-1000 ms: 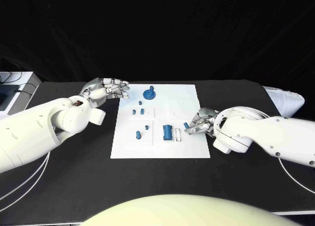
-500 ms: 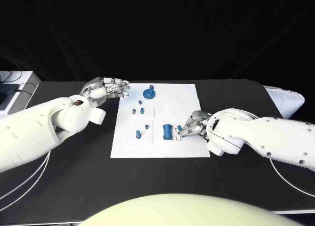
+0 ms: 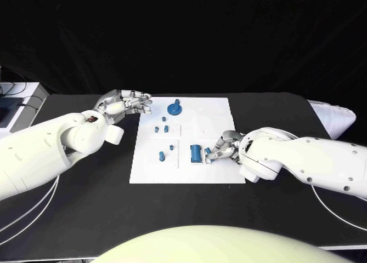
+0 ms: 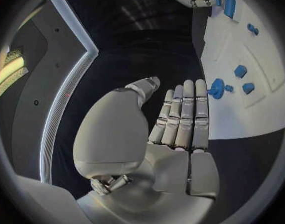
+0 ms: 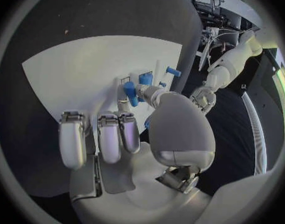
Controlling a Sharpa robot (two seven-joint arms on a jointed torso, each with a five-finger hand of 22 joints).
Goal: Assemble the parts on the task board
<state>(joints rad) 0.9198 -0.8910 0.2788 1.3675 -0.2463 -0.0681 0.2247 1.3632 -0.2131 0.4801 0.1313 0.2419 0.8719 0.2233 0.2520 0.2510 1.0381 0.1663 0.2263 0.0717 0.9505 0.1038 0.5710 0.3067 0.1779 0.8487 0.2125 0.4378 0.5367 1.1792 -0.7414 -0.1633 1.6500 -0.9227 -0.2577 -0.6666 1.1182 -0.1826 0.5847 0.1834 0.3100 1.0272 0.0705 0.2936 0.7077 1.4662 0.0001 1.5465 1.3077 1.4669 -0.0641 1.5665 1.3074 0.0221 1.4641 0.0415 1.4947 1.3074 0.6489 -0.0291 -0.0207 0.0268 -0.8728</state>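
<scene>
The white task board [image 3: 183, 164] lies mid-table. On it stand a blue gear with a knob [image 3: 174, 109], two small pegs [image 3: 160, 130], further small pegs [image 3: 161, 156] and a blue block [image 3: 196, 153]. My right hand [image 3: 225, 147] is over the board's right half, just beside the block. It pinches a small blue peg [image 5: 129, 93] between thumb and a finger. My left hand [image 3: 124, 102] hovers at the board's far left corner, fingers straight and holding nothing. In the left wrist view, that left hand [image 4: 180, 129] points at the gear [image 4: 216, 89].
A white object [image 3: 333, 118] lies at the table's right edge. Pale equipment with cables [image 3: 9, 104] stands at the far left. Black table surface surrounds the board on all sides.
My right hand has moved a little left over the board with the small blue peg, ending close beside the blue block. The left hand has stayed put.
</scene>
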